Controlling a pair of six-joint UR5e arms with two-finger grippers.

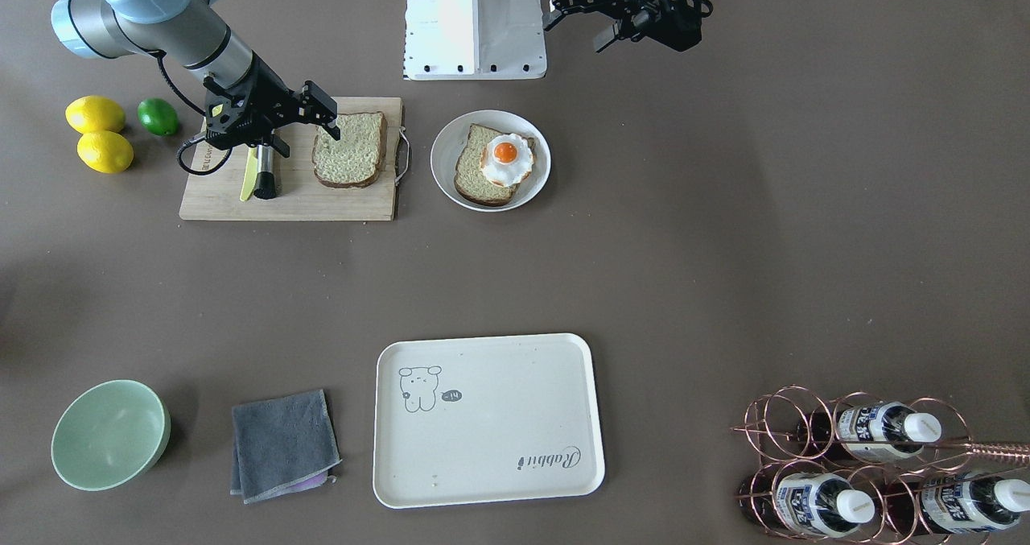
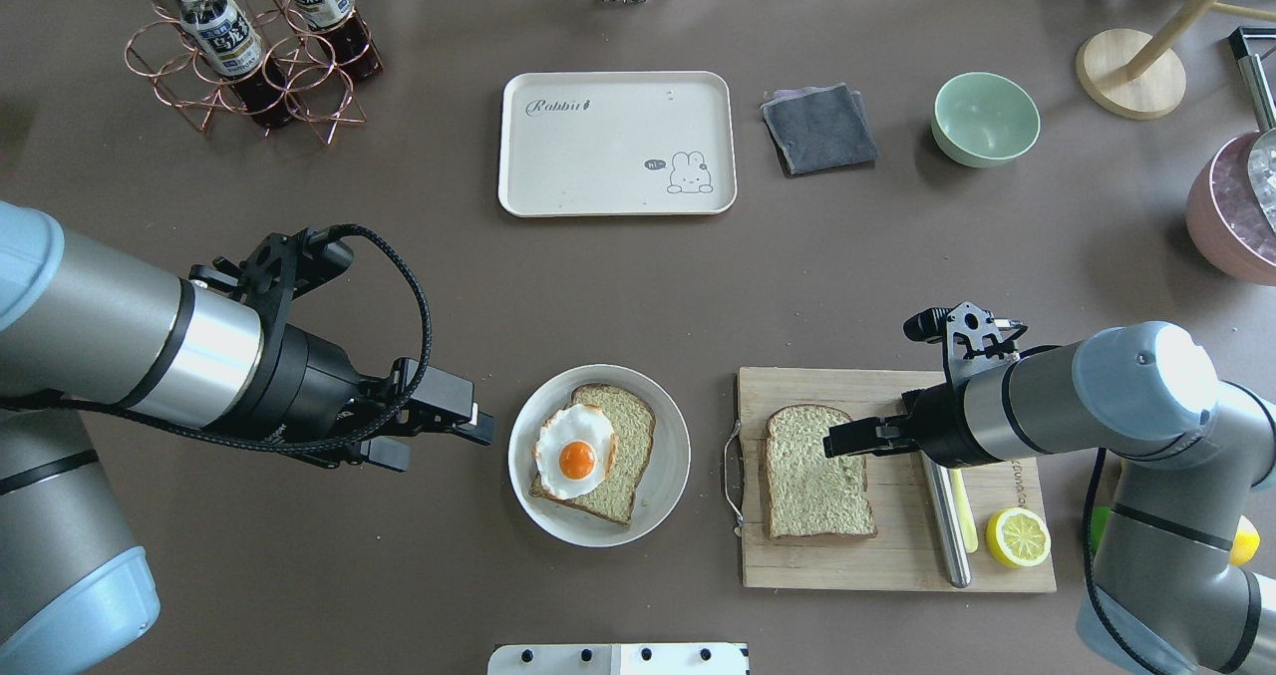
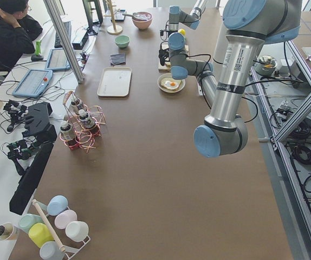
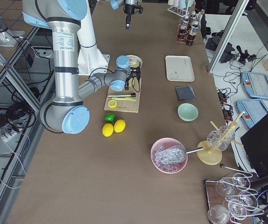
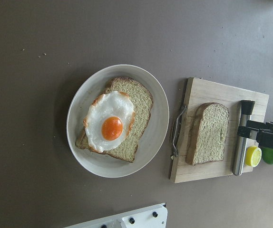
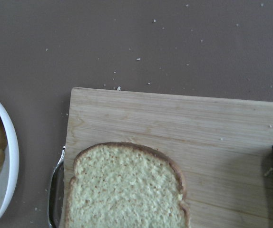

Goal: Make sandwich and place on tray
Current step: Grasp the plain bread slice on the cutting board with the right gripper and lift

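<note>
One speckled bread slice [image 2: 815,471] lies flat on the bamboo cutting board [image 2: 897,565]; it also shows in the right wrist view [image 6: 124,190]. The other slice [image 2: 626,434] lies in the round white plate [image 2: 666,476] with the fried egg [image 2: 573,451] on top of it. My right gripper [image 2: 832,441] hovers open over the board slice's right edge and holds nothing. My left gripper [image 2: 469,434] is open and empty, just left of the plate. The cream tray [image 2: 598,157] lies empty at the far middle of the table.
A yellow knife [image 2: 942,515] and a half lemon [image 2: 1017,537] lie on the board under my right arm. Two lemons [image 1: 100,130] and a lime [image 1: 158,116] sit beside it. A grey cloth [image 2: 819,127], green bowl [image 2: 985,117] and bottle rack [image 2: 249,47] flank the tray.
</note>
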